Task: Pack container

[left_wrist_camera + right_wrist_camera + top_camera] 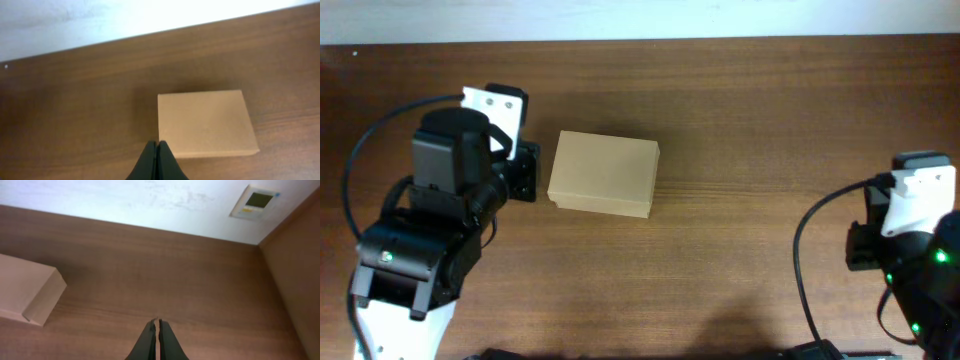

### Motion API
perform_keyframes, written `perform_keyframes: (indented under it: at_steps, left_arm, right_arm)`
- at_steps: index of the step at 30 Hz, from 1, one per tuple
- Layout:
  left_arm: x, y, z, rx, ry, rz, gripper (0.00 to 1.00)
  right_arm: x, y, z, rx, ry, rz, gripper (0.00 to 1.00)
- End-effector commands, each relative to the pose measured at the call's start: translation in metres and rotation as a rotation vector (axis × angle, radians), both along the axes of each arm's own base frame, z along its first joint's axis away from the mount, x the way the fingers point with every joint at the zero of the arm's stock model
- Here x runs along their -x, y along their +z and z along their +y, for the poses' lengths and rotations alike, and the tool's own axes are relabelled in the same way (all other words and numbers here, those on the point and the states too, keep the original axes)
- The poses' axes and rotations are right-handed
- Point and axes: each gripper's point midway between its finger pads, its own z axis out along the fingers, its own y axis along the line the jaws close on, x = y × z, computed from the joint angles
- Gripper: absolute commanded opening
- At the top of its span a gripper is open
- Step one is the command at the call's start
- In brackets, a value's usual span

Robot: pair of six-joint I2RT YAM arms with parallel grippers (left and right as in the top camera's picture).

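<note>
1. Left of centre on the brown wood-grain surface, the small rectangular tan cardboard box is lying flat, its flap lid sitting closed.
2. Left end effector is hanging just beside the box's left short edge. The left wrist view is showing its two dark fingers pressed together, clenched on nothing.
3. Whether those fingertips are touching the cardboard: cannot tell.
4. Right end effector is hovering over bare surface, well apart from the box, fingers likewise pressed together and gripping nothing.
5. Right wrist view is catching one corner of the box at far left, and a small white wall panel beyond the surface.
</note>
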Motion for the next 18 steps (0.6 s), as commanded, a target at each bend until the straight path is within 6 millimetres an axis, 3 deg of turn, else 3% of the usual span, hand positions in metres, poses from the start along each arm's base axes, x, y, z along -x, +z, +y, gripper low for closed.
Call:
perform_keyframes:
  at_steps: [1,2,3,4,5,6,18]
  left_arm:
    - [0.0057,0.0039,0.0029,-0.015,-0.003,-0.035,0.02]
    - [0.0065,0.0047,0.0031,-0.014,-0.003,-0.037,0.02]
    - [0.0077,0.0047,0.0033,-0.015,-0.003,-0.036,0.14]
    - [0.0082,0.0039,0.0035,-0.016,-0.003,-0.032,0.45]
    - [0.0087,0.0030,0.0037,-0.017,-0.003,-0.028,1.00]
    - [0.0096,0.0009,0.0039,-0.019,-0.003,-0.018,1.00]
    - [0.0107,-0.0012,0.0042,-0.022,-0.004,-0.008,1.00]
  right_arm:
    - [0.0000,0.0025,0.0021,-0.024,0.004,-0.021,0.04]
    - [0.0001,0.0025,0.0021,-0.024,0.004,-0.020,0.11]
    - [0.0002,0.0024,0.0020,-0.023,0.004,-0.020,0.37]
    - [0.0004,0.0021,0.0018,-0.022,0.003,-0.018,0.52]
    - [0.0007,0.0016,0.0018,-0.022,0.003,-0.016,0.64]
    - [0.0009,0.0012,0.0016,-0.021,0.002,-0.014,0.99]
    - [0.0008,0.0007,0.0014,-0.020,0.001,-0.012,0.99]
